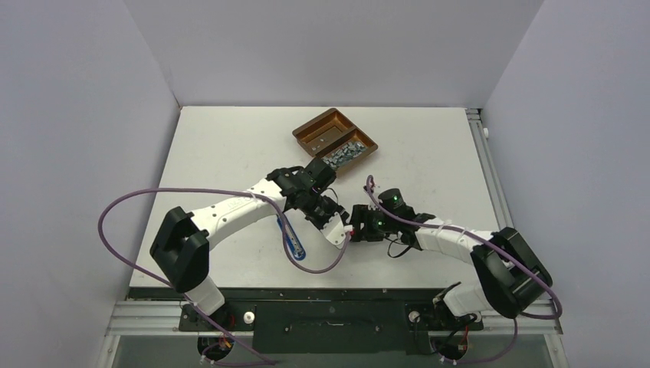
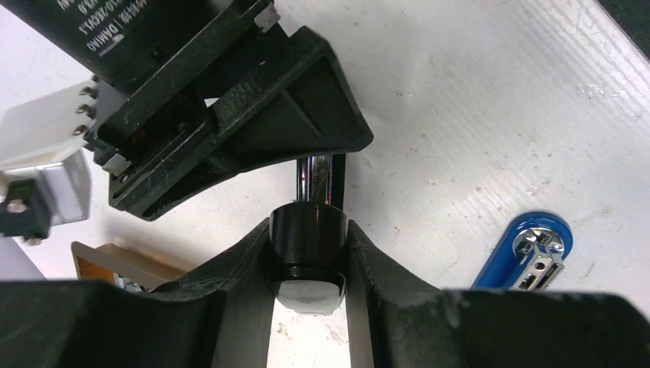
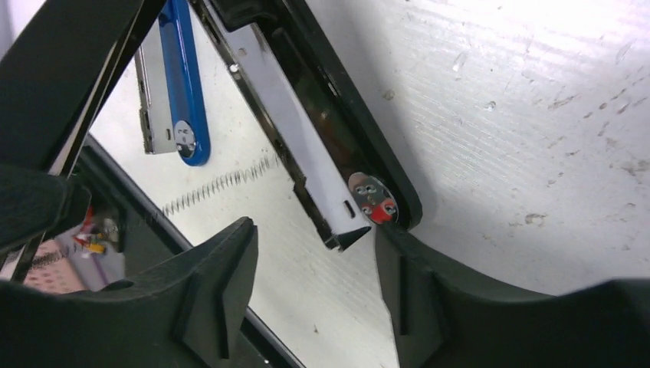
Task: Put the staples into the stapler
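The staples, a heap of small silver-grey metal strips, lie in the nearer compartment of the brown two-compartment tray, at the far side of the white counter. None shows in either arm's jaws, so loading has probably not begun.

Nearer the arms, the black stapler with a chrome rail sits between the two grippers. The left gripper has its jaws clamped on the stapler's rounded black end, likely to steady it while the pale magazine channel lies exposed. The right gripper has its jaws apart around the stapler's other tip. One finger is close against the tip and the other is clear of it, seemingly to brace the stapler or work it open.

A thin coiled spring stretches beside the channel. A blue stapler lies apart on the counter, under the left arm.
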Robot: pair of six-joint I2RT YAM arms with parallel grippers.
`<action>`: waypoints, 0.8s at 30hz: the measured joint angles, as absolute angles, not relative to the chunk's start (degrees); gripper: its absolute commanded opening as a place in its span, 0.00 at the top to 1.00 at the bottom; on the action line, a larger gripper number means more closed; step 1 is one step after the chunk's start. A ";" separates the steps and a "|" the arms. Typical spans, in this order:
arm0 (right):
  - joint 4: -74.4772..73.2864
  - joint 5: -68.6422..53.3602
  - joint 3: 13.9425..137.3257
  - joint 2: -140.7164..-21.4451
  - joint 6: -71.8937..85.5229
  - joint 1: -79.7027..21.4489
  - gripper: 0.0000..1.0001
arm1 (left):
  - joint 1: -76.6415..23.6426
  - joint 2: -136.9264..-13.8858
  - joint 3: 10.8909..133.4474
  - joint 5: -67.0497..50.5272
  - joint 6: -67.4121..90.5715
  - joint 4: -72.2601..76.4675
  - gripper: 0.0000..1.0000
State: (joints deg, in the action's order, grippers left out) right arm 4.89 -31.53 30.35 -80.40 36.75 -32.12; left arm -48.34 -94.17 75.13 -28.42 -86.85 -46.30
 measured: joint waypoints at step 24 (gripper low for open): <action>6.15 -7.90 29.15 -68.97 24.58 -46.19 0.40 | -41.52 -93.76 75.33 -38.46 -80.49 -50.13 0.89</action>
